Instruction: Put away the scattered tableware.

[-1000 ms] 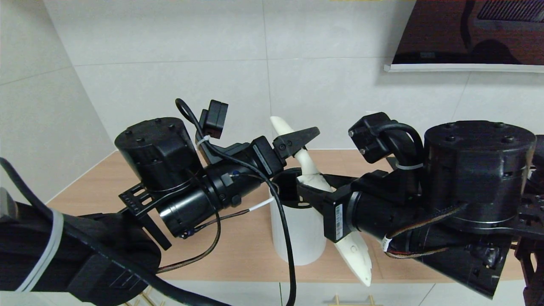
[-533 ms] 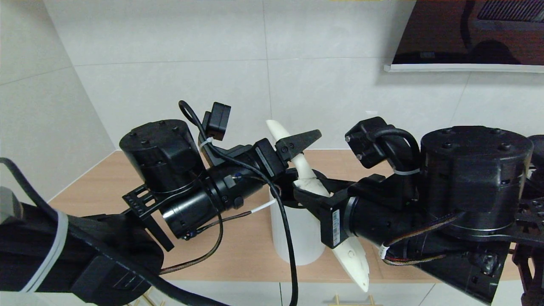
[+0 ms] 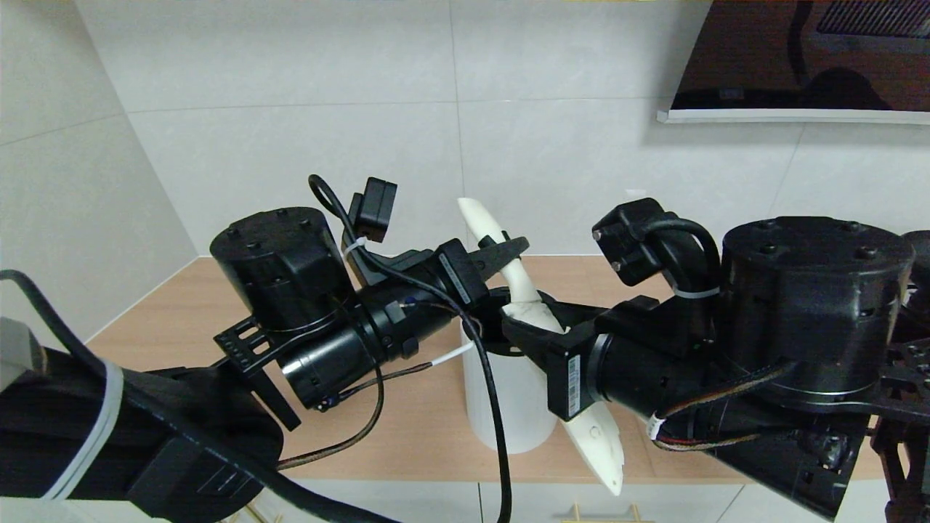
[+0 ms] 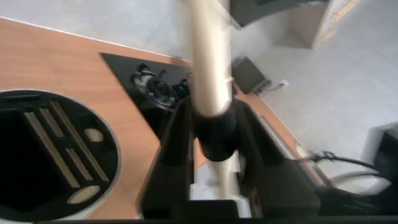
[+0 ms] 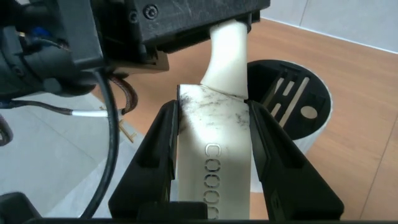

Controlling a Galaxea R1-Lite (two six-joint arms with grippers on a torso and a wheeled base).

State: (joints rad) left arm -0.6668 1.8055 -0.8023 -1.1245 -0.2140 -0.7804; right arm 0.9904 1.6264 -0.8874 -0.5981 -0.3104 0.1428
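Both claws were clamped on the cream knife (image 3: 597, 439) — left gripper (image 3: 501, 250) on its handle, right gripper (image 3: 541, 316) on its blade — above the white cylindrical holder (image 3: 508, 407). Uneven release could have tipped it past the black slotted lid (image 5: 314, 87).

Above the holder (image 3: 508, 414), the left gripper (image 4: 211, 123) and right gripper (image 5: 212, 107) both clamp one knife (image 3: 599, 443) slanting across its mouth, blocking entry from above. Bare counter (image 3: 407, 414) lies open at the holder's 9 o'clock; the wall (image 3: 567, 174) closes 12 o'clock.
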